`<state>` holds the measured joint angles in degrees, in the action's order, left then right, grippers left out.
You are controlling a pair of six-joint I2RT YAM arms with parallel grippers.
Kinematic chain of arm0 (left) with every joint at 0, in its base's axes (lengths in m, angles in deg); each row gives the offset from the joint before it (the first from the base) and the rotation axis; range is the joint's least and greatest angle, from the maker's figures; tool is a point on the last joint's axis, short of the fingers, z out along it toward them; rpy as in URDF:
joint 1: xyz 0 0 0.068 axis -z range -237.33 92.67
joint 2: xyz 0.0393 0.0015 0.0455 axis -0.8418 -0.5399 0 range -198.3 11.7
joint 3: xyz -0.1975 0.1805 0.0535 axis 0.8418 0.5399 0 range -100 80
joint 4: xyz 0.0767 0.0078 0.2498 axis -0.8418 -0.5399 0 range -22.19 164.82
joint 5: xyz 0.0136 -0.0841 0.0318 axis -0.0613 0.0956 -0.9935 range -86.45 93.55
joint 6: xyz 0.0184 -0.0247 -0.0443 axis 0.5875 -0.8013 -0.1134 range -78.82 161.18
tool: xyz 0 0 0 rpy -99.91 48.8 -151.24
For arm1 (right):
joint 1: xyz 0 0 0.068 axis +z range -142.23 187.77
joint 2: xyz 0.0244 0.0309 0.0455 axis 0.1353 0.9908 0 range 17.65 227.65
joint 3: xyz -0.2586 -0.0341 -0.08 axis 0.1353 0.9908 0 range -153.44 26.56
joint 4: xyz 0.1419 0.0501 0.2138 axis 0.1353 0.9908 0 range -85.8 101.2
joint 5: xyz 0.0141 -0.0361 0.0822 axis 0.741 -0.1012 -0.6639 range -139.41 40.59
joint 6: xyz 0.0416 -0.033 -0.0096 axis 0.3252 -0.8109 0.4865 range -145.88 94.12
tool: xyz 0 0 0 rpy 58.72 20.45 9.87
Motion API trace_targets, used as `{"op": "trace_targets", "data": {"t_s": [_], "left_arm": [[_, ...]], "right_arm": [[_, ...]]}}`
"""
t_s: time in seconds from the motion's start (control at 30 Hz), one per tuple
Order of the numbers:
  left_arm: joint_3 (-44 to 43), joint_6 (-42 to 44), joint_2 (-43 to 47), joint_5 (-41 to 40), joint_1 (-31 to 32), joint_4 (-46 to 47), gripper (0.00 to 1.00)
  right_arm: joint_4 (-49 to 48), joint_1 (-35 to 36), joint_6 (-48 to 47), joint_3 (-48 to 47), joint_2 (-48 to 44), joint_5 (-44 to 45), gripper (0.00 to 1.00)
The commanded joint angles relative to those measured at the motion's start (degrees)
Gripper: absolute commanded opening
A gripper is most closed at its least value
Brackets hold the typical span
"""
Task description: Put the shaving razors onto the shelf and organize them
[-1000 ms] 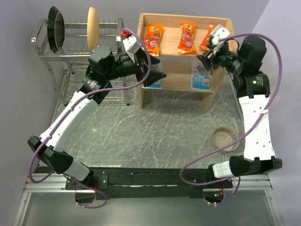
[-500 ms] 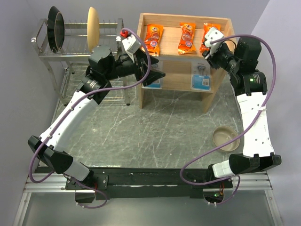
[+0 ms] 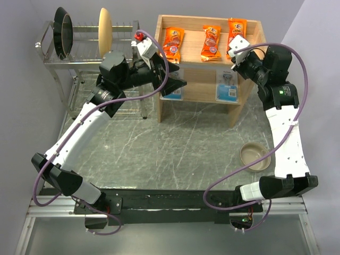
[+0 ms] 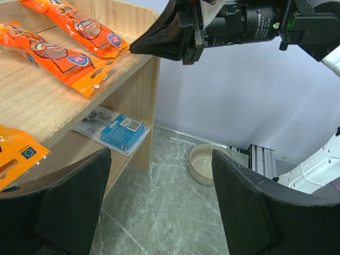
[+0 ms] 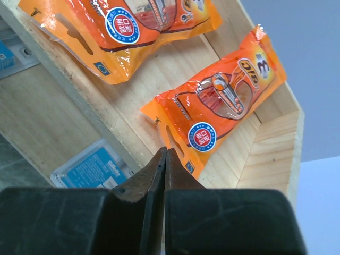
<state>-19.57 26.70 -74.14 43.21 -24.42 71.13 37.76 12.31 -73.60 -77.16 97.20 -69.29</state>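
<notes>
The wooden shelf (image 3: 192,53) holds three orange razor packets on its top tier: left (image 3: 172,43), middle (image 3: 211,42) and right (image 3: 237,27). A blue razor card (image 3: 228,89) lies on the lower tier at the right; a second card (image 3: 174,95) shows partly under my left gripper. My right gripper (image 3: 234,52) is shut and empty, its tips (image 5: 166,151) at the near end of the right packet (image 5: 220,101). My left gripper (image 4: 159,202) is open and empty, at the shelf's left front corner (image 3: 172,85).
A chrome dish rack (image 3: 79,58) with a black plate (image 3: 62,32) and a beige plate (image 3: 104,31) stands left of the shelf. A beige bowl (image 3: 255,155) sits on the marble table by the right arm.
My right gripper has moved toward the shelf's back, and the right orange packet has slid back along the top tier. The left arm has not moved.
</notes>
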Motion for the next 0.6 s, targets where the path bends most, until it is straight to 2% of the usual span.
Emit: {"op": "trace_targets", "data": {"t_s": [0.0,0.1,0.17,0.27,0.37,0.5,0.57], "left_arm": [[-0.98,-1.08,0.41,0.77,-0.39,2.63,0.82],[-0.54,-1.16,0.68,0.77,-0.47,2.72,0.81],[-0.19,-1.34,0.85,1.12,-0.47,2.80,0.81],[0.25,-1.60,0.85,1.47,-0.56,3.15,0.81],[0.34,-1.60,1.03,1.47,-0.65,3.07,0.81],[0.34,-1.69,1.20,1.21,-0.74,2.98,0.81],[0.52,-1.69,1.29,1.12,-0.74,2.98,0.82]], "right_arm": [[-6.04,0.30,0.88,1.59,-3.87,1.24,0.13],[-9.56,0.21,2.97,3.00,-5.19,1.77,0.51],[-11.76,-0.14,6.57,2.22,-5.11,2.38,0.58],[-18.08,-0.58,16.76,3.08,-4.75,6.58,0.70],[-21.25,-0.49,24.41,2.48,-3.27,10.63,0.72],[-18.10,-0.49,34.42,-4.11,3.57,13.63,0.72],[-16.95,-0.58,36.55,-7.45,5.78,14.17,0.72]]}}
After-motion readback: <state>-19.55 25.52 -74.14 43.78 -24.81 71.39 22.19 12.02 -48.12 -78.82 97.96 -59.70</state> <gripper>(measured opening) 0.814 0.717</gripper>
